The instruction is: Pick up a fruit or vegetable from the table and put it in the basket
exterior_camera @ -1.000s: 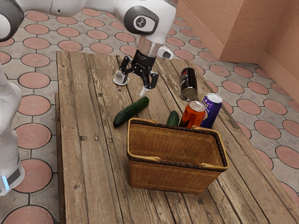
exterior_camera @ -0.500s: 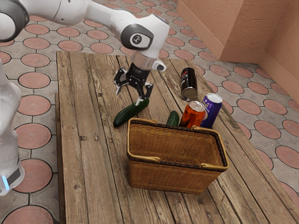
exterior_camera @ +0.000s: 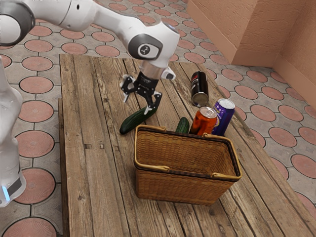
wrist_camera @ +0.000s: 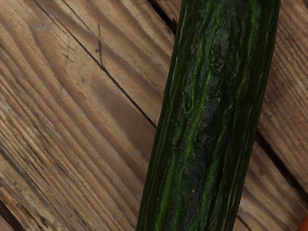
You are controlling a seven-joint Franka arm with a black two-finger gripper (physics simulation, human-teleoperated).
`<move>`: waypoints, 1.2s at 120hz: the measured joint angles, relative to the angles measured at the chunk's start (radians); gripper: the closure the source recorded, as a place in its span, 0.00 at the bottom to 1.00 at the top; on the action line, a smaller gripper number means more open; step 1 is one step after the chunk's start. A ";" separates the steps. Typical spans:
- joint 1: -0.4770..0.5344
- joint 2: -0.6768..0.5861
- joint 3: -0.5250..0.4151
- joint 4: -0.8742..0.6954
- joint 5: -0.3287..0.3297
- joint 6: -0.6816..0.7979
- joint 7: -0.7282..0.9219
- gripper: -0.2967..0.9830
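Observation:
My gripper (exterior_camera: 137, 105) stands open above the far end of a long dark green cucumber (exterior_camera: 132, 122), its fingers spread wide with nothing held between them. The cucumber lies on the wooden table; in the wrist view the cucumber (wrist_camera: 207, 120) runs lengthwise beneath my hand. A wicker basket (exterior_camera: 180, 185) with its handles folded down stands nearer the exterior view's lower edge. Behind its rim a second, smaller cucumber (exterior_camera: 182, 125) is partly hidden.
An orange can (exterior_camera: 204, 121) and a purple can (exterior_camera: 224, 117) stand behind the basket, close to the small cucumber. Farther back is a black can (exterior_camera: 199, 89). Bare planks (exterior_camera: 94, 173) of the table extend along the exterior view's left.
My hand has come from farther back on the table toward the long cucumber, moving toward the exterior view's left and turning slightly. The white cup-like thing near the gripper is now out of sight behind it.

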 joint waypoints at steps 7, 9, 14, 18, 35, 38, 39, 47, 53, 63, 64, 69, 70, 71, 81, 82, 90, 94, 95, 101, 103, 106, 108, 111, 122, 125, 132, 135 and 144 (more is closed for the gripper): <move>0.000 0.010 0.000 0.000 0.003 0.009 -0.003 0.23; 0.000 0.012 0.000 0.000 0.003 0.011 -0.004 0.23; 0.000 0.018 0.000 0.000 0.004 0.017 -0.005 0.23; 0.000 0.023 0.000 0.000 0.004 0.022 -0.007 0.23; 0.000 0.039 -0.001 -0.001 0.005 0.039 -0.011 0.23; 0.000 0.041 -0.001 -0.001 0.005 0.042 -0.012 0.23; 0.000 0.042 -0.001 -0.001 0.005 0.043 -0.013 0.23; 0.000 0.052 -0.001 -0.002 0.005 0.055 -0.014 0.23; 0.000 0.056 -0.002 -0.002 0.005 0.065 -0.016 0.23; 0.000 0.065 -0.002 -0.002 0.004 0.088 -0.018 0.23; 0.000 0.066 -0.002 -0.002 0.004 0.090 -0.018 0.23; 0.001 0.070 -0.002 -0.002 0.004 0.100 -0.019 0.23; 0.001 0.071 -0.002 -0.002 0.004 0.102 -0.019 0.23; 0.001 0.073 -0.002 -0.001 0.004 0.104 -0.019 0.23; 0.002 0.093 -0.002 -0.001 0.002 0.124 -0.020 0.23; 0.002 0.095 -0.002 -0.001 0.002 0.126 -0.021 0.23; 0.001 0.106 -0.002 -0.001 0.001 0.139 -0.021 0.23; 0.001 0.111 -0.002 -0.001 0.001 0.145 -0.022 0.23; 0.001 0.112 -0.002 -0.001 0.001 0.146 -0.022 0.23; 0.000 0.116 -0.002 -0.001 0.000 0.152 -0.023 0.23; 0.000 0.116 -0.002 -0.002 0.000 0.154 -0.023 0.23; -0.001 0.117 -0.002 -0.002 0.000 0.156 -0.023 0.23; -0.001 0.117 -0.002 -0.002 0.000 0.158 -0.023 0.23; -0.001 0.117 -0.002 -0.003 0.000 0.160 -0.023 0.23; -0.006 0.117 0.002 -0.010 0.001 0.164 -0.020 0.23; -0.009 0.117 0.004 -0.011 0.002 0.165 -0.019 0.23; -0.014 0.116 0.011 -0.013 0.003 0.167 -0.016 0.23; -0.015 0.117 0.013 -0.013 0.003 0.168 -0.015 0.23; -0.013 0.118 0.015 -0.014 0.004 0.170 -0.012 0.23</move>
